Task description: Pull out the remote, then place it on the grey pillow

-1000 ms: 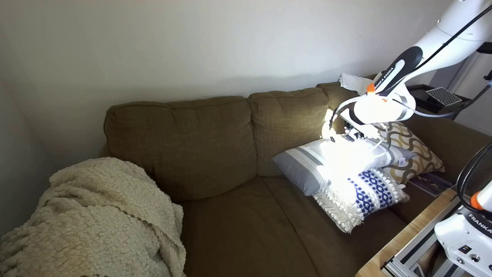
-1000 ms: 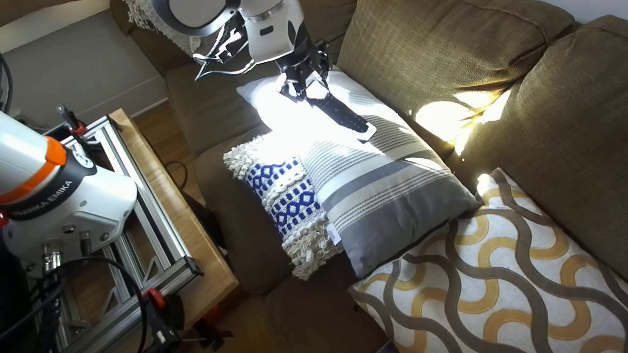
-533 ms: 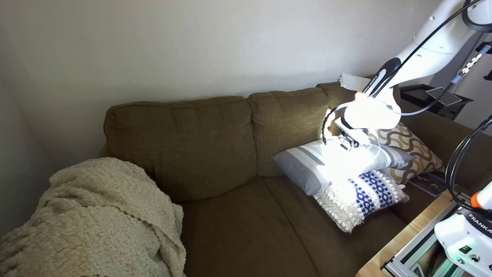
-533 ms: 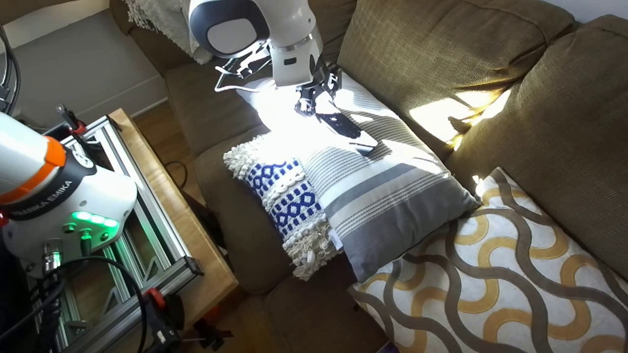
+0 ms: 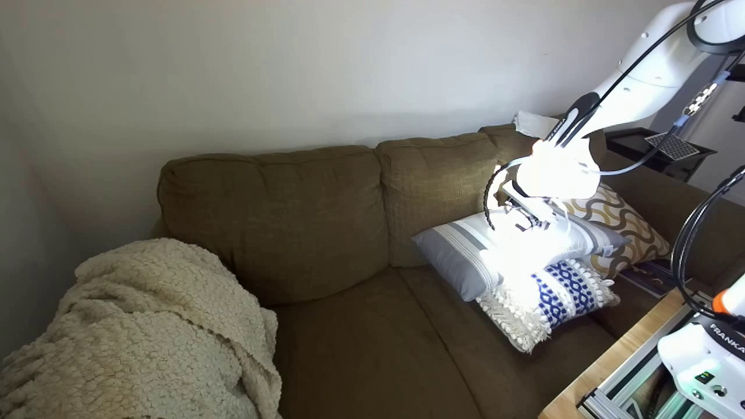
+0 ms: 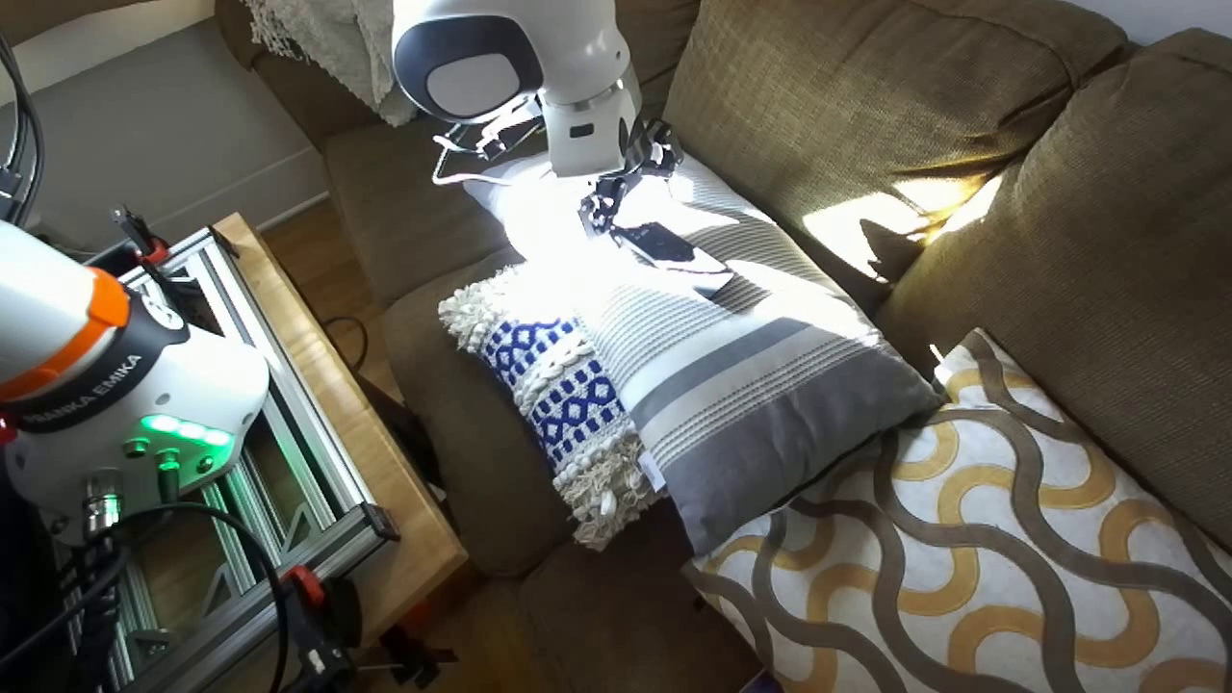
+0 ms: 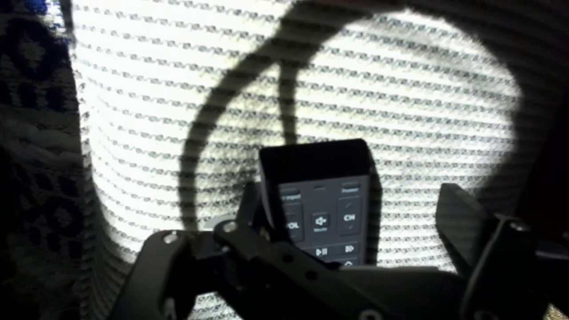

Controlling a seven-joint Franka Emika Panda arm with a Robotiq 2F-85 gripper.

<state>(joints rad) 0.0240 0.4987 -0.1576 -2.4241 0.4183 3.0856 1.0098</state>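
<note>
Behind the brown couch (image 5: 326,349) is a pale wall (image 5: 262,70). One end of the couch has a big, fluffy blanket (image 5: 145,326), and the other end has three pillows. The grey pillow (image 6: 770,452) has stripes. It lies partly on top of the blue-and-white pillow (image 6: 573,409), which has a shaggy fringe (image 6: 606,510). Next to these is a curvy pillow (image 6: 972,568) with brown and yellow lines.

The remote (image 7: 322,218) is on the grey pillow, face up. I can read "CH" and "Power" on it. Its bottom part hides behind my gripper (image 7: 349,198) in the wrist view. My gripper is wide, with its two fingers (image 7: 460,220) far from each other. Seen from the wrist, the remote is between them, just beside one and well apart from the other. I cannot tell if the near one touches it.

Light is so bright that part of the grey pillow looks all white in both exterior views. In the wrist view, a dark loop of shadow (image 7: 189,155) goes across the stripes. My arm (image 6: 577,58) is over the grey pillow. Little green lights (image 6: 183,428) glow on my base (image 6: 115,462), near the wooden counter (image 6: 423,549).
</note>
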